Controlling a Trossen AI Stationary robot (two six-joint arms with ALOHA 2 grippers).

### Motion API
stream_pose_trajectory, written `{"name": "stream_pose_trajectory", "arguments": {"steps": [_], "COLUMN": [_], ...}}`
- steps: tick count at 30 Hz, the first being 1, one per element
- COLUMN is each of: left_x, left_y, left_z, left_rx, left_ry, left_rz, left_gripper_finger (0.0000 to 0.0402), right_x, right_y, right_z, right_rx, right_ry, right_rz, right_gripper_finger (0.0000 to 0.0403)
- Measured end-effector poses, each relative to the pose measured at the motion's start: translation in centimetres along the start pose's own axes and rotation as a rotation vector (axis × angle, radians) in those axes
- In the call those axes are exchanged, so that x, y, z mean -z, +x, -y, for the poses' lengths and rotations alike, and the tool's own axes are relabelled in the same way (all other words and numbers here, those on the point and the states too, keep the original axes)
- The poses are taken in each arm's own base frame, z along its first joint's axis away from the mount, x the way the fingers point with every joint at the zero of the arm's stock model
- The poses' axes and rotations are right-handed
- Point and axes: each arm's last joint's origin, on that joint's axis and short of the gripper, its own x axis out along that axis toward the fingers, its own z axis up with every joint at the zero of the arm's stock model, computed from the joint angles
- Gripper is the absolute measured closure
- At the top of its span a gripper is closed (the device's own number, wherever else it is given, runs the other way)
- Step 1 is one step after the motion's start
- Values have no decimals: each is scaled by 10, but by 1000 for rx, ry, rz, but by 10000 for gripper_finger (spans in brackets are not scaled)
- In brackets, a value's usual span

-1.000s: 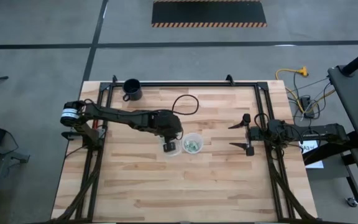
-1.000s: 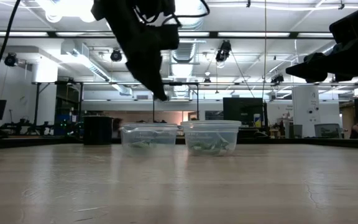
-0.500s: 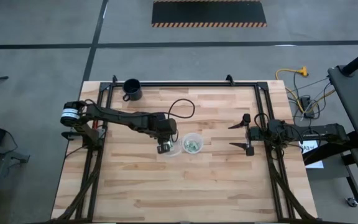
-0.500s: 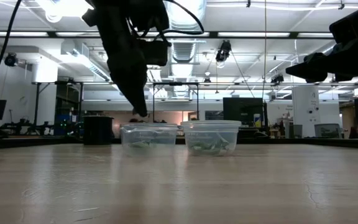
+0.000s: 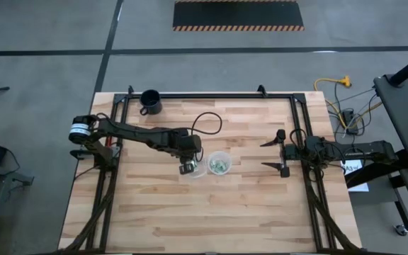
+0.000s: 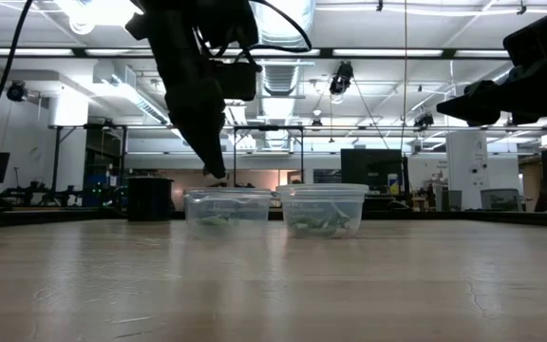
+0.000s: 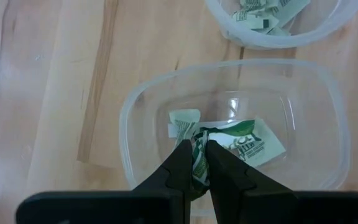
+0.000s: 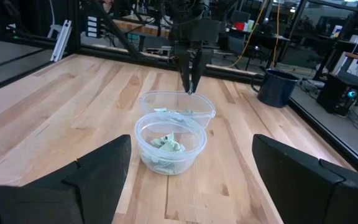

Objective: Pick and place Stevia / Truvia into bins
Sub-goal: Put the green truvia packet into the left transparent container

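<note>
In the left wrist view the left gripper (image 7: pixel 197 163) fills the lower middle of the frame, its two dark fingers (image 7: pixel 178 167) drawn nearly together and pinching a folded green-and-white Stevia packet (image 7: pixel 199 163) between the tips. The tips hang just above the open mouth of the nearer clear bin (image 7: pixel 135 112), at the centre of the frame. On the floor of that bin lie more packets (image 7: pixel 247 144), one green-printed and one mostly white. At the upper right of the frame the second clear bin (image 7: pixel 328 25) stands just beside the first, their rims almost touching, with several packets (image 7: pixel 263 11) heaped inside.

From above, both bins sit near the middle of the wooden table (image 5: pixel 225 212); the left gripper (image 5: pixel 187 167) is over the left bin (image 5: pixel 195 170), and the right bin (image 5: pixel 219 163) shows green scraps within. The low view puts the gripper's tips (image 6: pixel 215 171) just above the left bin's rim (image 6: pixel 226 194).

Farther right in the overhead frame, the right gripper (image 5: pixel 274 154) waits well apart from the bins, its fingers spread wide and holding nothing. At the upper left of the table stands a black mug (image 5: pixel 150 102).
</note>
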Motion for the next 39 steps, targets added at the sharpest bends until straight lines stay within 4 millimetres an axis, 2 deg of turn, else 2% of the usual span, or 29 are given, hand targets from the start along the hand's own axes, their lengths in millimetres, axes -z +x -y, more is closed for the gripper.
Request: {"name": "stream_pose_trajectory", "arguments": {"steps": [39], "left_x": [-1], "left_y": [0], "left_z": [-1], "left_rx": [-29], "left_ry": [7], "left_rz": [14], "left_gripper_finger": [379], "right_x": [0], "right_y": [0], "right_z": [0], "right_rx": [0], "right_ry": [0], "right_rz": [0], "right_gripper_finger": [78]}}
